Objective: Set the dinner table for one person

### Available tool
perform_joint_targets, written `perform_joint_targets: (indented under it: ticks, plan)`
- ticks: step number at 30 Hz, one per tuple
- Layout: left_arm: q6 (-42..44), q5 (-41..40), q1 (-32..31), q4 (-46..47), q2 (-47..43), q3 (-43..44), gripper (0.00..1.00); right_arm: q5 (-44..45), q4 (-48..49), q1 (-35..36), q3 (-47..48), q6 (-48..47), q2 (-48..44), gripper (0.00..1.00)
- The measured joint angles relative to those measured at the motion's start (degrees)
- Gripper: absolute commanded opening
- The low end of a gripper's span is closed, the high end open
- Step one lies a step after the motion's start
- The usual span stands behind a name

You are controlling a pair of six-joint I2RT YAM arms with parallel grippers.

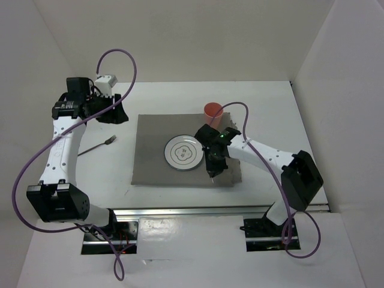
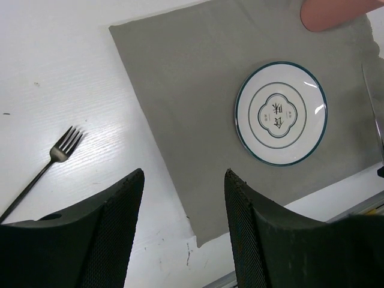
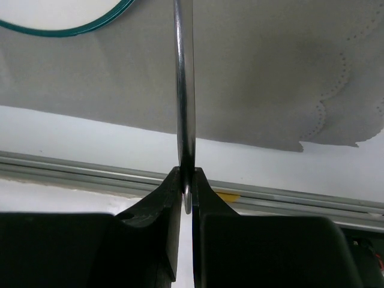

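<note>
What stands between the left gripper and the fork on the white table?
Nothing visible does. The fork lies alone on the table, left of the grey mat, and the left gripper hangs open above the table beside it.

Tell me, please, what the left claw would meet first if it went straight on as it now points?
Probably the grey square cloth mat, just inside its left edge: that shows ahead of the open left claw, though depth is unclear.
</note>
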Motion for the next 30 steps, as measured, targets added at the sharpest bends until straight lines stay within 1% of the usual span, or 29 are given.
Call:
perform_joint_targets:
  ticks: [3, 6, 11, 16, 25, 26, 29, 30]
  plan:
    - [0.2, -0.3, 0.0, -0.2, 0.0, -0.1, 0.63, 0.0, 0.5, -1.7, -0.1, 0.0, 0.5, 0.00]
    - [0.8, -0.9, 0.0, -0.3, 0.0, -0.9, 0.63, -1.2, 2.0, -4.9, -0.5, -1.0, 1.5, 0.00]
    - [1.6, -2.0, 0.0, -0.7, 0.0, -1.9, 0.63, -2.3, 4.7, -9.1, -0.7, -2.8, 5.4, 0.00]
    - [1.7, -2.5, 0.0, -0.9, 0.0, -2.4, 0.63, -4.1, 6.3, -9.5, 0.5, -4.5, 10.4, 0.00]
    - [3.2, -2.6, 0.0, -0.9, 0.0, -2.4, 0.63, -5.7, 8.1, -11.5, 1.6, -5.2, 13.3, 0.00]
    - [3.3, -2.7, 0.0, -0.9, 0.0, -2.4, 0.63, -5.8, 8.2, -11.6, 1.7, -5.2, 13.3, 0.03]
    - [3.7, -2.7, 0.0, -0.9, 0.0, -2.4, 0.63, -6.7, 8.5, -11.8, 1.8, -5.2, 13.4, 0.26]
    - [4.1, -2.7, 0.0, -1.0, 0.0, -2.4, 0.63, -6.9, 8.5, -11.8, 1.8, -5.2, 13.4, 0.40]
